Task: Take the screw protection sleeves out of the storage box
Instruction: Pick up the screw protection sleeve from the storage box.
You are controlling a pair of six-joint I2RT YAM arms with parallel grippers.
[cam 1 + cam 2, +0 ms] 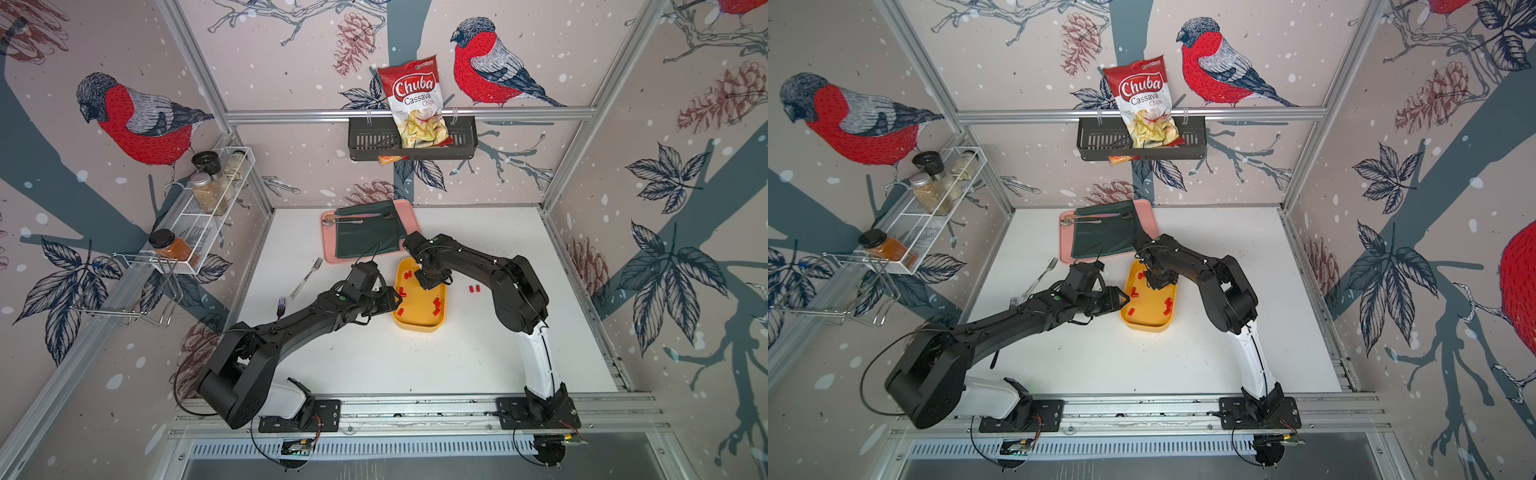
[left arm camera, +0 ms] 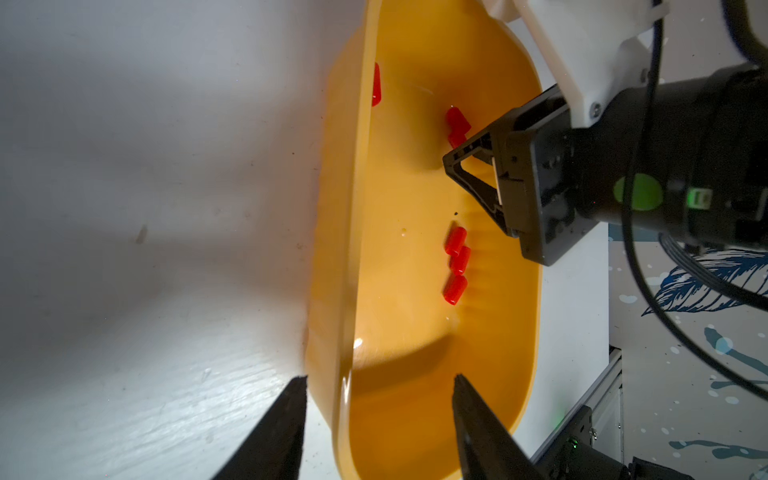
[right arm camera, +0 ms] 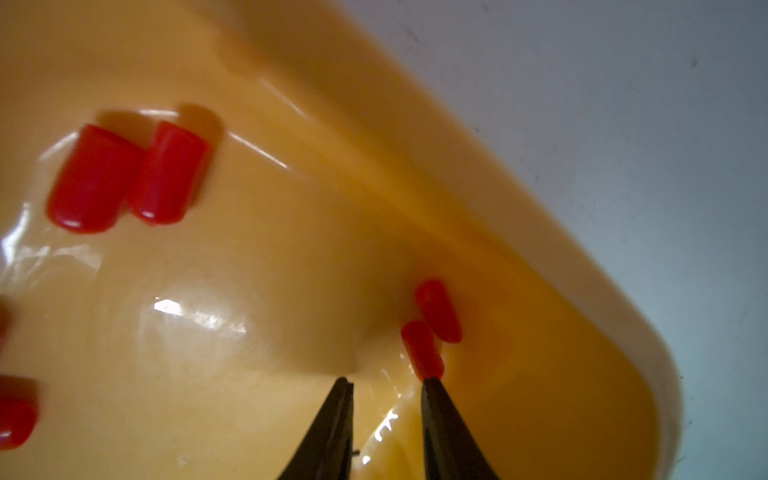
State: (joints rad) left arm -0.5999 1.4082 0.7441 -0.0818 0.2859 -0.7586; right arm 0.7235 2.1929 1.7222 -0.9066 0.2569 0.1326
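Offset is the thing here: the nearest of the screw protection sleeves (image 3: 422, 349) lies just past one fingertip (image 3: 432, 386) of the right gripper (image 3: 388, 380), not in the gap. It sits to the side toward the wall of the storage box (image 1: 415, 326), with its long axis running roughly straight on from that finger. A second sleeve (image 3: 438, 309) lies alongside it, a bit further on. Both are at the box's far end, close under the wall.

The right gripper is down inside the box there and is the nearer arm by far. Its fingers stand a narrow gap apart with nothing between them. The one tip touches or almost touches the sleeve end, can't tell which. Likely it needs a small sideways shift toward the wall before closing, else the tip just shoves the sleeve.

The left gripper (image 2: 379, 377) is at the box's long rim, fingers about half spread and straddling it, one outside, one inside, gripping nothing. Other sleeves lie loose on the box floor. Two out sleeves (image 1: 473, 289) lie on the table beyond the box's right side.
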